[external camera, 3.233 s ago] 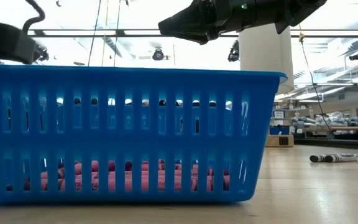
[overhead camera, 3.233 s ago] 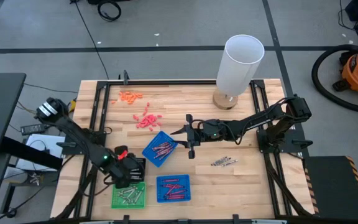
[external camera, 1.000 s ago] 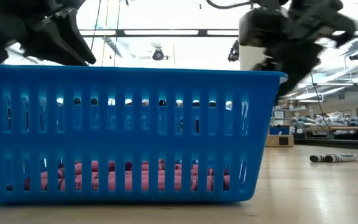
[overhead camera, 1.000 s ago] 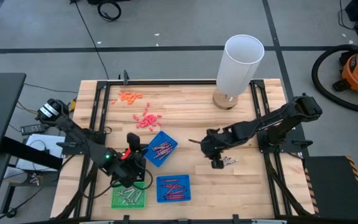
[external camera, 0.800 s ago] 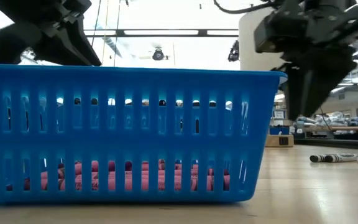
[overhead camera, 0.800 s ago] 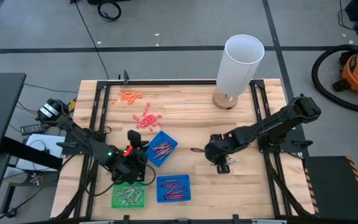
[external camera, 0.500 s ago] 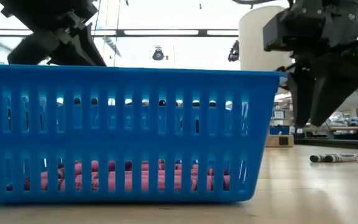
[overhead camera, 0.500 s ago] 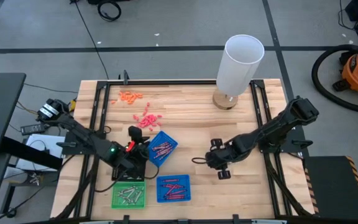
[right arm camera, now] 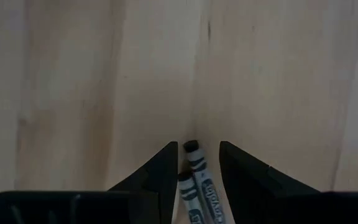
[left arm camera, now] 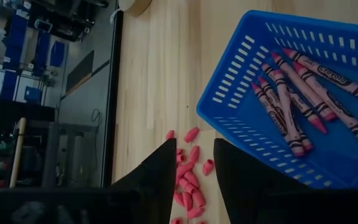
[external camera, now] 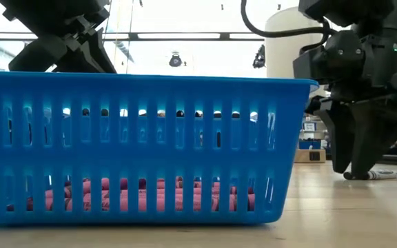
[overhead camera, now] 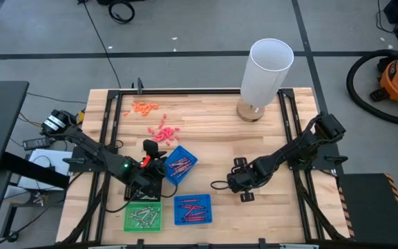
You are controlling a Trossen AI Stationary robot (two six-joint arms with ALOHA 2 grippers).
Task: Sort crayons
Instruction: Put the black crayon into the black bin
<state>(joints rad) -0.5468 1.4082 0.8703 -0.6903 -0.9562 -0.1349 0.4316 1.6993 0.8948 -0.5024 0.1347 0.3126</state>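
Grey crayons (right arm camera: 194, 180) now lie between the right pincer's (right arm camera: 196, 163) narrowly parted fingers, which have descended at the desk's (overhead camera: 206, 124) four o'clock; grasp imminent.

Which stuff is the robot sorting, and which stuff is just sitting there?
For the job:
red crayons in the tilted blue tray
grey crayons between the right gripper fingers
green tray
second blue tray

Just lying about:
pink bits
orange bits
white tube
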